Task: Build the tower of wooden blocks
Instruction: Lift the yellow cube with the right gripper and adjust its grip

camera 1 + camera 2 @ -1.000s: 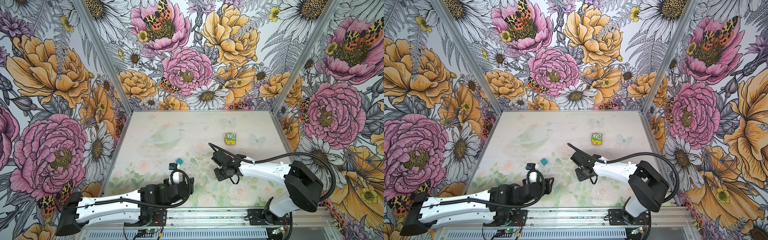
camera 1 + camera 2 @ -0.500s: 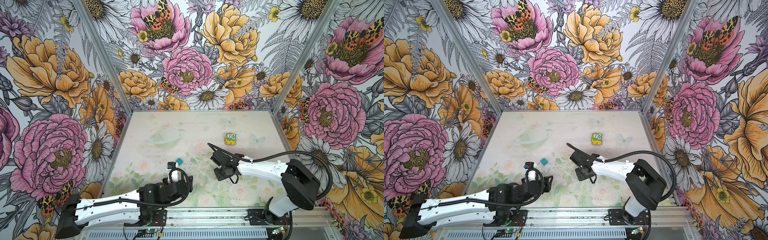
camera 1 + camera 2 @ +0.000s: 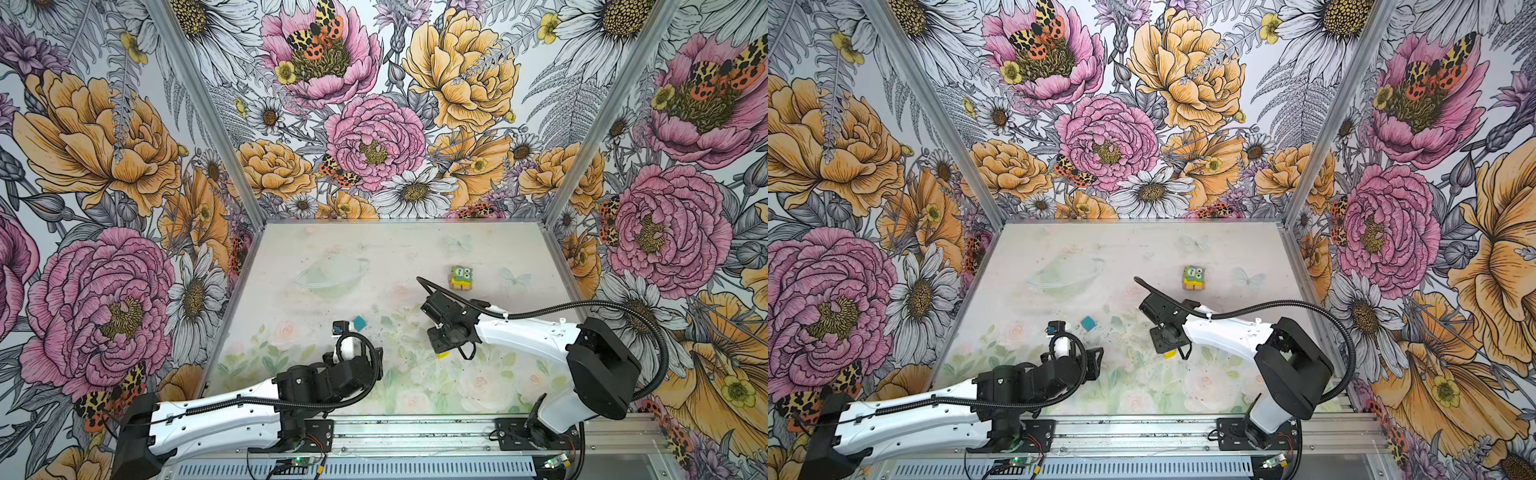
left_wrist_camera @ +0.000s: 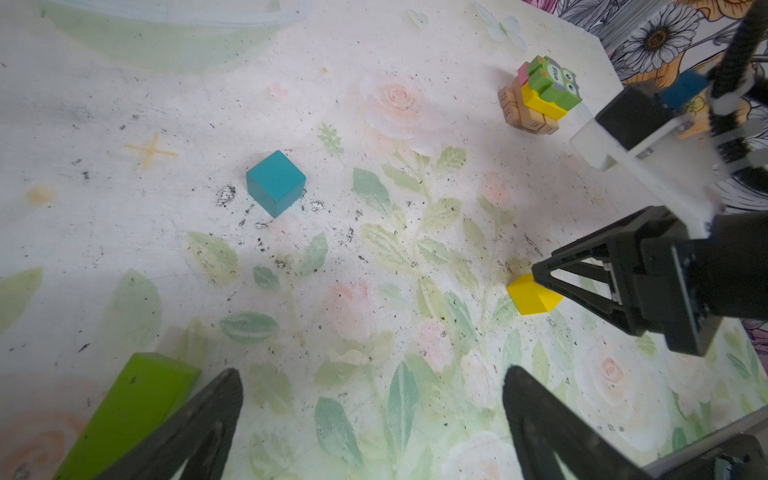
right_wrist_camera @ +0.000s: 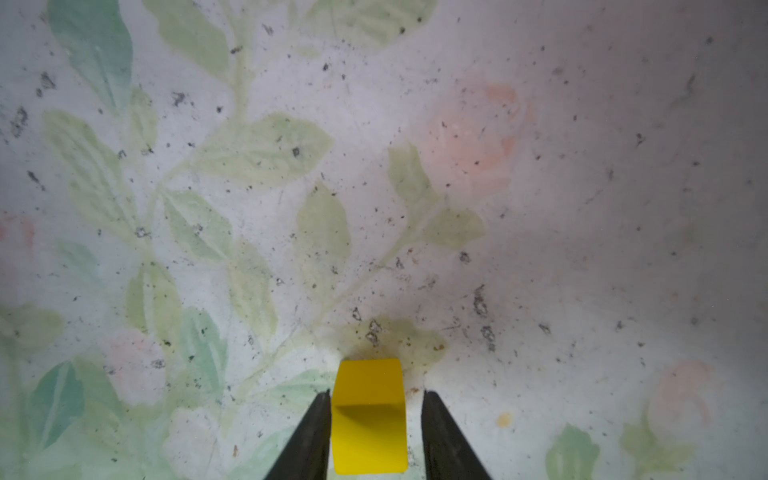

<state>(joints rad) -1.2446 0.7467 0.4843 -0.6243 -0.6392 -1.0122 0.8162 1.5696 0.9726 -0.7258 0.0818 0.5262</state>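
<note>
The tower (image 3: 461, 277) (image 3: 1193, 277) stands at the back right. It has tan bars at the base, yellow and pink blocks above them, and a green owl-printed block on top (image 4: 540, 95). My right gripper (image 5: 376, 394) is still slightly open around a small yellow block (image 5: 369, 415) (image 3: 442, 355) that rests on the table in front of the tower. A teal cube (image 4: 275, 183) (image 3: 1088, 323) sits alone at mid-table. My left gripper (image 4: 372, 374) hangs open over bare table. A lime-green bar (image 4: 133, 411) lies just outside one of its fingers.
The table (image 3: 316, 249) is walled by floral panels on three sides. A metal rail (image 3: 415, 432) runs along the front edge. The right arm's cable (image 3: 540, 309) loops over the right side of the table.
The right gripper's jaws have narrowed round the yellow block. Both arms have shifted only slightly.
</note>
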